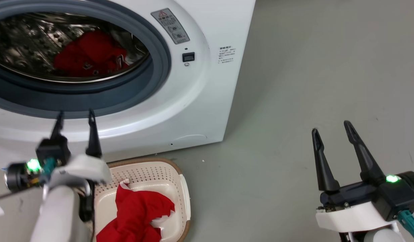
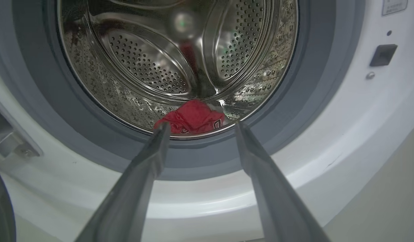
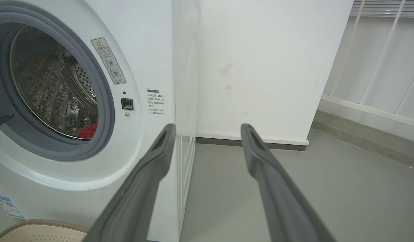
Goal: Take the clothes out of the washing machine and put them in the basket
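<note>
**Q:** Which arm was nearer?

**A:** Mine on the left. The left gripper (image 1: 76, 113) hung just outside the washer (image 1: 207, 101), tips over the lower gasket (image 1: 153, 84). The fingers were parted with nothing between them. The right gripper (image 1: 330, 126) sat well off to the side over the floor (image 1: 294, 67), also spread and empty.

**Q:** Where was the thing?

**A:** A red garment (image 1: 89, 53) lay low in the drum (image 2: 143, 67), close behind the front lip. In the left wrist view it was dead ahead, framed between my two fingertips and partly cut off by the lip. The other garment (image 1: 136, 211) was already in the basket (image 1: 143, 174). That stood on the floor against the washer's front, just below and beside my left arm.

**Q:** Long axis?

**A:** None worth calling one, it was a crumpled lump. It was a bit wider than tall and ran across my finger gap, not along it. So the fingers were lined up to straddle it.

**Q:** What did the next move need?

**A:** My guess was a straight push in over the gasket, then a dip toward the drum floor, then a close on the lump. I couldn't judge how deep it lay. The lip and gasket looked like the likeliest places to catch a fingertip.
</note>
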Controlling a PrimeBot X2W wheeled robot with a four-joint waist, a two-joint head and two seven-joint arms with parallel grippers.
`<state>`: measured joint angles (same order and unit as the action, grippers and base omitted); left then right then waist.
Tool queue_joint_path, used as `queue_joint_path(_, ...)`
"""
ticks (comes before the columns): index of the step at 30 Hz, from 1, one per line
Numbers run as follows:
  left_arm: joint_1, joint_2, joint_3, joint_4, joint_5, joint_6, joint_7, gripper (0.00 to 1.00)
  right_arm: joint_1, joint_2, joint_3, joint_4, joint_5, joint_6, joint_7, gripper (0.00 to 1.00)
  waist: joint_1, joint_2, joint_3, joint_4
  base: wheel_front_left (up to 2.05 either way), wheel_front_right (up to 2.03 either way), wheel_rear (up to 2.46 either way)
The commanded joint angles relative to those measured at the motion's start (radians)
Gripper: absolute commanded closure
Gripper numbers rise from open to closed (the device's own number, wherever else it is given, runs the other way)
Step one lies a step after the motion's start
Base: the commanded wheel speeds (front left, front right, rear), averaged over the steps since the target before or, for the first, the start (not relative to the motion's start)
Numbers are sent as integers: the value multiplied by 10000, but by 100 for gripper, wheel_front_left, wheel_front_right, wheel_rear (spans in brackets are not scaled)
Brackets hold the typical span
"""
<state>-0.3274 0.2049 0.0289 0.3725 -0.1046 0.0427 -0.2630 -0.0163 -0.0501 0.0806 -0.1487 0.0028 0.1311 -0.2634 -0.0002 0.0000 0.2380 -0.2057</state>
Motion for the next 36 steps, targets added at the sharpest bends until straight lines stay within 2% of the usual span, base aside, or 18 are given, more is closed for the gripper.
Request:
queue_joint_path(1,-497,145,40,155,58,-87,-28,0,-188,-1,24,-59,57,-7,-20,0,2,0,223,-151,0,0,0)
queue_joint_path(8,-2793,811,-35,1613,196,-463,43,0,-739,4,206,-226,242,-7,-20,0,2,0,1112,-528,0,0,0)
queue_joint_path(18,-6521,1865,-355,3666,417,-951,1377,0,-1617,1,464,-579,522,-7,-20,0,2,0,2801,-895,0,0,0)
queue_joint_path(27,-9436,2836,-979,5113,719,-1467,3646,0,-2262,3,640,-984,921,-7,-22,0,2,0,4261,-1343,0,0,0)
queue_joint_path(28,-9436,2836,-979,5113,719,-1467,3646,0,-2262,3,640,-984,921,-7,-22,0,2,0,4261,-1343,0,0,0)
queue_joint_path(36,-11569,3390,-1708,5899,766,-1697,6260,0,-2623,3,685,-1431,1315,-7,-20,0,2,0,5237,-1775,0,0,0)
